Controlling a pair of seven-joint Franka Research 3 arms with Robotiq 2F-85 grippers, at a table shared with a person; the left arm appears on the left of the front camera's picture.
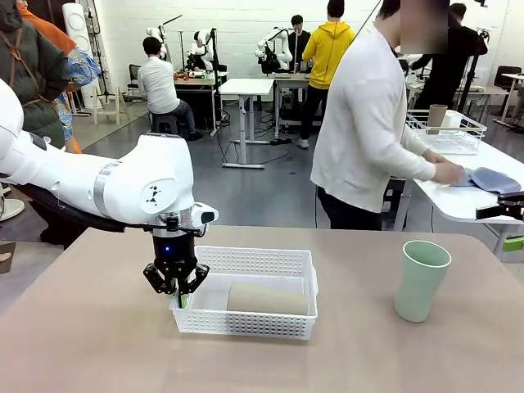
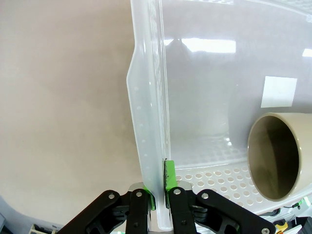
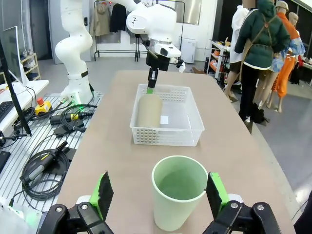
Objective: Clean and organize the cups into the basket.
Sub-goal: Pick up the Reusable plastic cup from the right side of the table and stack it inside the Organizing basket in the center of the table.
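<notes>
tan table (image 1: 82,344): our left gripper (image 1: 182,295) pinches the basket (image 1: 254,260) wall; the mint cup (image 1: 421,280) stands upright straight ahead of our nearer right gripper (image 3: 159,195), fingers spread.

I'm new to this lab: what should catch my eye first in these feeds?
The left gripper has its jaws shut on the short side wall of the shallow white perforated plastic basket in the middle of the table, where a tan-brown matte tumbler lies on its side. At the table's right a pale mint green tumbler stands upright, the right gripper facing it with jaws open.
</notes>
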